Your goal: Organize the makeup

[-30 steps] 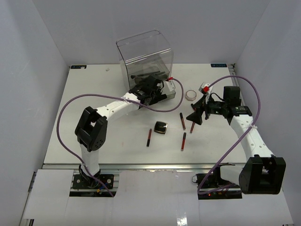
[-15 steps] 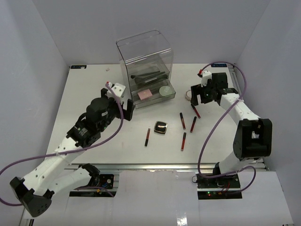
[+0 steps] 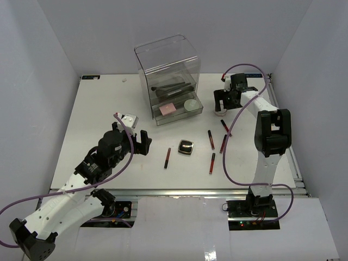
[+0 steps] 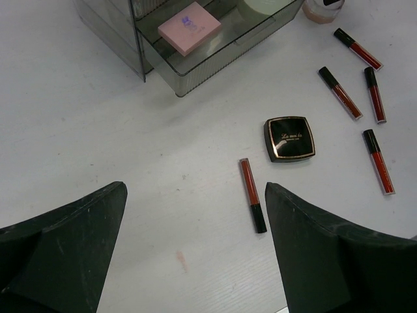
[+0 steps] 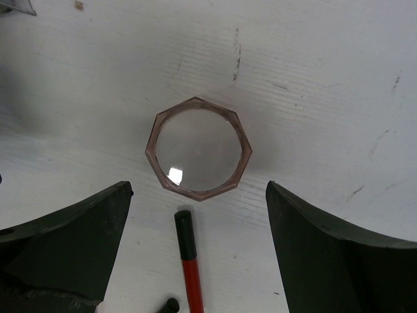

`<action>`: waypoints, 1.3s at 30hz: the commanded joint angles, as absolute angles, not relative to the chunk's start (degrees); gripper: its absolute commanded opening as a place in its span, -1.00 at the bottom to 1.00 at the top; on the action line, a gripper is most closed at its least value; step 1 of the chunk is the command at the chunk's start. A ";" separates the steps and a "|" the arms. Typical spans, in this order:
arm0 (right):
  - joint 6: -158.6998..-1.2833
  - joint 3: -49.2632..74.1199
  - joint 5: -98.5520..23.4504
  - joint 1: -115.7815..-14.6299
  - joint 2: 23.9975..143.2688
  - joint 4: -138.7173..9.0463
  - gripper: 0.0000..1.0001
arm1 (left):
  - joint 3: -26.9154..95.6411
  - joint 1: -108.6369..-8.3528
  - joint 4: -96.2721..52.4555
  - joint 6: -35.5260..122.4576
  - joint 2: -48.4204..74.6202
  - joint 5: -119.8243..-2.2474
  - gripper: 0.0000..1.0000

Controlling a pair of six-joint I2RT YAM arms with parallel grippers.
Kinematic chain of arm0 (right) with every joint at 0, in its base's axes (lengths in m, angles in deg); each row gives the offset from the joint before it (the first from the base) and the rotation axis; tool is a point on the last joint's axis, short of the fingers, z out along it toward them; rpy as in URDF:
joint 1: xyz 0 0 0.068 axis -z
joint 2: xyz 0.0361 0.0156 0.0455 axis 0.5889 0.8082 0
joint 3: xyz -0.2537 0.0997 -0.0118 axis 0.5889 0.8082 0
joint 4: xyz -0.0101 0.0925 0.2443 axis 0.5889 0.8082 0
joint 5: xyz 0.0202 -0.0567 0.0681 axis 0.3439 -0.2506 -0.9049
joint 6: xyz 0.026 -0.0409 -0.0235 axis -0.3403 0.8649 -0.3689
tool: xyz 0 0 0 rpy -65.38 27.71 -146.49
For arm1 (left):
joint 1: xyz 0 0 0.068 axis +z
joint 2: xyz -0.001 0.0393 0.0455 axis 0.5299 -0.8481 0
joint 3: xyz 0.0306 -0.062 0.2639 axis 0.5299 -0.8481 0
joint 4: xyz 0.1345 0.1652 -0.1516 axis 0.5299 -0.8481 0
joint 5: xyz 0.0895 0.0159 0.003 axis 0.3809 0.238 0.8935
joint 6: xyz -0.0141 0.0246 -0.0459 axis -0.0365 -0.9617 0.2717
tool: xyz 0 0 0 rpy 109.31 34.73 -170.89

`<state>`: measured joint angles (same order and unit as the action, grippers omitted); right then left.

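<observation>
Left pincer: jaws apart, empty, hovering over the near-left table.
Nearest tube: red-and-black, lying flat, just near-left of the black compact.
Other tubes: four, loose on the table right of the compact.
Lower drawer: pulled out of the acrylic box; holds the pink palette and round tin. The brushes are on the tier above.
Right pincer: jaws apart, empty, poised over the octagonal jar, which stands on the far table right of the box.
Step (judged): grasp the jar. Descend straight, close on opposite flat facets rather than corners, and keep clear of the tube cap just beside its rim.
</observation>
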<state>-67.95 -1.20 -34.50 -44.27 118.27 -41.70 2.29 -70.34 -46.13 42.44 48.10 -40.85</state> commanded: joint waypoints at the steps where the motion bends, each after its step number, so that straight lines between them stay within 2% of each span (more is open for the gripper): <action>1: -69.02 -5.07 -33.19 -44.87 120.24 -40.91 0.80 | 1.74 -70.05 -45.25 43.84 48.22 -42.05 0.96; 16: -67.91 -8.62 -32.42 -45.30 126.04 -41.03 0.81 | 1.57 -69.96 -45.29 44.01 46.59 -42.20 0.96; 20: -67.28 -7.93 -31.81 -45.31 125.72 -42.13 0.94 | 1.57 -69.96 -45.37 44.01 46.75 -41.88 0.96; 21: -67.23 -7.48 -31.61 -45.31 125.42 -42.58 0.91 | 1.57 -69.96 -45.37 44.01 46.70 -41.88 0.96; 24: -66.87 -5.94 -31.32 -45.31 124.68 -43.91 0.68 | 1.57 -69.96 -45.37 44.01 46.68 -41.88 0.96; 30: -66.33 -3.62 -30.83 -45.31 123.10 -45.41 0.11 | 1.57 -69.93 -45.37 44.01 46.73 -41.79 0.96; 34: -65.38 -2.44 -27.85 -45.31 120.69 -46.22 -0.14 | 1.57 -69.96 -45.46 44.01 46.84 -41.70 0.96; 37: -62.90 1.74 -26.88 -45.70 114.31 -48.98 -0.42 | 1.57 -69.88 -45.45 44.02 47.02 -41.61 0.96; 39: -59.72 4.92 -24.36 -47.16 108.23 -52.80 -0.51 | 1.57 -69.88 -45.37 44.02 47.11 -41.70 0.96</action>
